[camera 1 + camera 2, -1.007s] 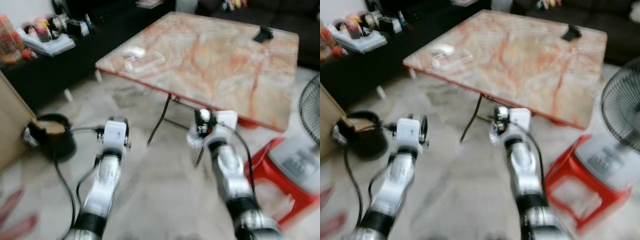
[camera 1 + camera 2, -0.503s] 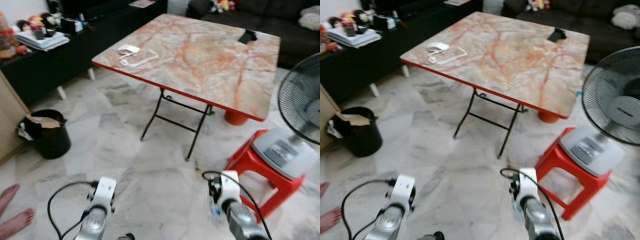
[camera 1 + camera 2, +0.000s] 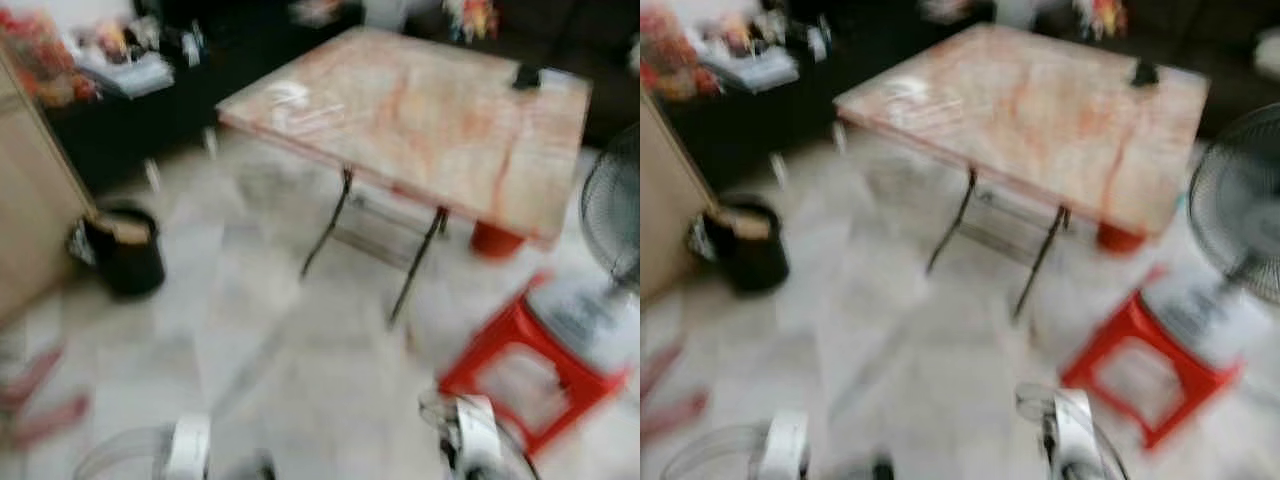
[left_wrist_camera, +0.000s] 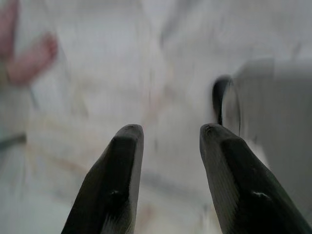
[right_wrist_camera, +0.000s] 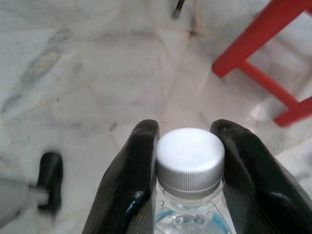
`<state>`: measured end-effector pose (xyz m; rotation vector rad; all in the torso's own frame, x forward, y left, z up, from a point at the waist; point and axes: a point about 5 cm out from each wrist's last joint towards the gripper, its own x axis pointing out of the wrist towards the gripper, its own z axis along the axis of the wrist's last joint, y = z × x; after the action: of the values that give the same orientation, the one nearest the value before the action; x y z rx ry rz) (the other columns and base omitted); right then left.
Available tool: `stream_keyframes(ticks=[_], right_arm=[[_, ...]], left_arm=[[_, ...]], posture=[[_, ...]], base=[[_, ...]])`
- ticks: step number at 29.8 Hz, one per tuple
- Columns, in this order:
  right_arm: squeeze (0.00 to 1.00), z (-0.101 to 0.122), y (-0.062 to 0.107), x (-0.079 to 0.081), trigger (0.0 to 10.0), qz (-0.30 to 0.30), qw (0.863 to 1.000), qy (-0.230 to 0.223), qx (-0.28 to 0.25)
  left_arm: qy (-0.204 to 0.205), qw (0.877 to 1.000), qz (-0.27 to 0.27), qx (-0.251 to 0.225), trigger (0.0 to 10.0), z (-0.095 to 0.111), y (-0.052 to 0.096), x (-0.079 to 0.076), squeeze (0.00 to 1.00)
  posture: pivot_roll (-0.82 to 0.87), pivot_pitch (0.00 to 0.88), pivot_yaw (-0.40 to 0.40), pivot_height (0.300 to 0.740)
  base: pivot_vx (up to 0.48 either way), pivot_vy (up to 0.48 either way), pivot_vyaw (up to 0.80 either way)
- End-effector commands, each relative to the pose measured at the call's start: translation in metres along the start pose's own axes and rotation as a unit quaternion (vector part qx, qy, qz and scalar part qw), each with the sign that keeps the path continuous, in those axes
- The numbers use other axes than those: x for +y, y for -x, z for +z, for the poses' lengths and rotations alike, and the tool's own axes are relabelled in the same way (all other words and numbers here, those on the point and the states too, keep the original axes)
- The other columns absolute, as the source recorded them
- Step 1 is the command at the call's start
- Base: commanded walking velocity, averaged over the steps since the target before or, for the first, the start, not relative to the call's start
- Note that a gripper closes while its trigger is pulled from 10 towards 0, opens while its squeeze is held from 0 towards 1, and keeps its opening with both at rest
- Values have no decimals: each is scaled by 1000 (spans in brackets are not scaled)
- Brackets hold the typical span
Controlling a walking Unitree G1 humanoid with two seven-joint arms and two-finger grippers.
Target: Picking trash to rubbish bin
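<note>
Between the right gripper [image 5: 187,170] fingers — a clear white-capped plastic bottle [image 5: 190,161], pinched; round black bin [image 3: 125,250] at ten o'clock; left gripper [image 4: 168,170] spread, empty.

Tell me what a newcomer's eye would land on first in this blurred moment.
The right wrist view draws the eye first: the right tool is shut on a clear bottle with a white cap, over pale marble floor beside a red stool. In the head views, a marble-topped folding table stands ahead, and a black rubbish bin sits on the floor to the robot's left.
</note>
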<state>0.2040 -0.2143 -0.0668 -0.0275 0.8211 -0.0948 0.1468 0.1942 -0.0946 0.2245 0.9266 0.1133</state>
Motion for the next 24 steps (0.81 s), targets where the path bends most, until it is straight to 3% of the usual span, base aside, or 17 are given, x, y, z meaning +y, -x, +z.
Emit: stream_keyframes(ticks=[1, 10, 19, 24], right_arm=[[0, -2, 0, 0, 10000, -2, 1000, -11, 2], [0, 5, -1, -6, 10000, -9, 1000, -2, -3], [0, 7, 0, -15, 10000, -12, 1000, 5, -7], [0, 11, -1, -17, 10000, -11, 1000, -1, -10]], left_arm=[[2, 1000, 8, -28, 10000, 18, -5, 4, 0], [9, 999, 12, -31, 10000, 21, -5, 3, 0], [15, 999, 3, -35, 10000, 24, -4, -9, 0], [17, 999, -6, -35, 10000, 25, -4, -15, 0]], posture=[[29, 109, -79, 740], [24, 128, -100, 740], [0, 142, -134, 740], [-21, 146, -142, 740]], base=[[0, 0, 775], [0, 0, 783], [0, 0, 788], [0, 0, 425]])
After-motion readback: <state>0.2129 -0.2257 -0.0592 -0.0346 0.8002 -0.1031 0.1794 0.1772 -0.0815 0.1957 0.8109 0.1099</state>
